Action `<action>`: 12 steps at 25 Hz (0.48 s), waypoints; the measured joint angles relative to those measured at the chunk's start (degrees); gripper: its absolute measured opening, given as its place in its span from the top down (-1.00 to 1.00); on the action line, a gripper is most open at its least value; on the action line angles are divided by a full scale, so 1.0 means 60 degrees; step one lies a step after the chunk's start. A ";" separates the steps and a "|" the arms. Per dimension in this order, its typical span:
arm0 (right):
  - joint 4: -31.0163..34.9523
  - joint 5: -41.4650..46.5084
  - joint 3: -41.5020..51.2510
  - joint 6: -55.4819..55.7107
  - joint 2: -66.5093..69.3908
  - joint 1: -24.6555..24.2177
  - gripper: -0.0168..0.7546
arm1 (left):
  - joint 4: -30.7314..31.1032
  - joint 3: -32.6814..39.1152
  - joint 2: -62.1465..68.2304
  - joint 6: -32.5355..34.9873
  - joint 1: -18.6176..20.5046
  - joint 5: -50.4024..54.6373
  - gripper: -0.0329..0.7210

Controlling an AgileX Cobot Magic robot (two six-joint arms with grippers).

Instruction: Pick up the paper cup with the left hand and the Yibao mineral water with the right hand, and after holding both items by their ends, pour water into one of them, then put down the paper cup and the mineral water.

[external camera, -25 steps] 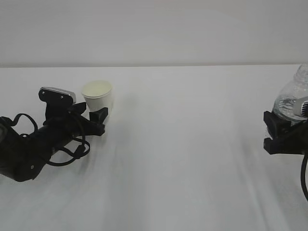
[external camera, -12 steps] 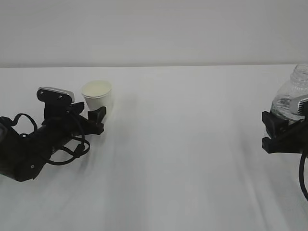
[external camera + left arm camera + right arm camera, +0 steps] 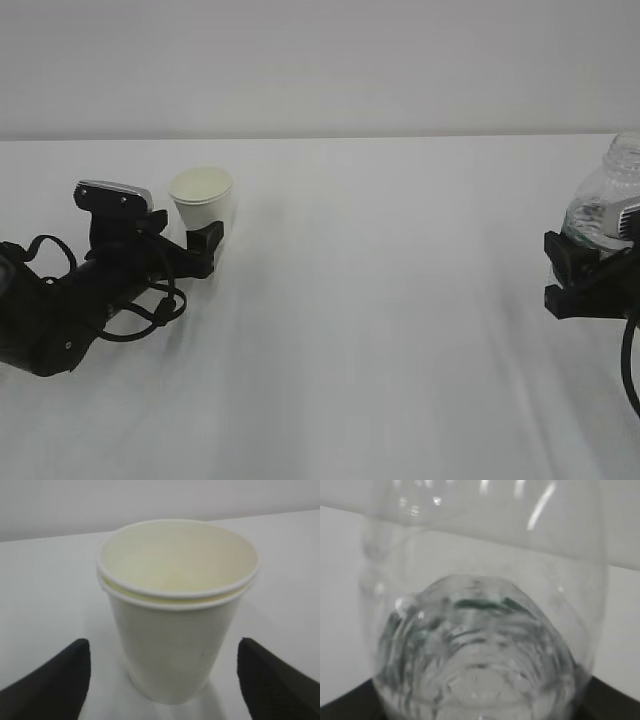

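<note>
On the white table, the largest change is on the left side: the left hand has let go of the paper cup. A second ago its jaws pressed close on the cup's lower wall; now they stand wide apart, and the arm has hardly moved. The cup stays upright where it was set, so I judge the cup's put-down step done and the arm about to back away.

From the left wrist view, the paper cup sits centred between the two black fingertips, with bare table showing on both sides of it; neither tip touches the wall. Its double rolled rim and pale cream inside face the camera, and no water can be made out in it.

At the right edge, little has moved in the last second. The right hand grips the Yibao mineral water low on its body, jaws clenched against the clear plastic. The right wrist view shows the bottle filling the frame, dark jaw corners hugging its sides at the bottom. Whether its base rests on the table cannot be told. The bottle's put-down looks like the step that remains.
</note>
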 joint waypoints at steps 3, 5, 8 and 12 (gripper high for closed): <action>0.0000 0.0000 0.0000 0.0000 0.0000 0.0000 -0.21 | 0.0017 0.0000 0.0000 0.0000 0.0000 0.0000 -0.91; 0.0000 0.0000 0.0000 0.0000 0.0000 0.0000 -0.21 | 0.0088 0.0000 0.0000 0.0000 0.0000 0.0000 -0.92; -0.0012 0.0000 0.0000 0.0000 0.0000 0.0000 -0.21 | 0.0174 -0.0060 0.0000 0.0000 0.0000 0.0000 -0.92; -0.0012 0.0000 0.0000 0.0000 0.0000 0.0000 -0.21 | 0.0280 -0.0402 0.0109 0.0000 0.0000 0.0000 -0.92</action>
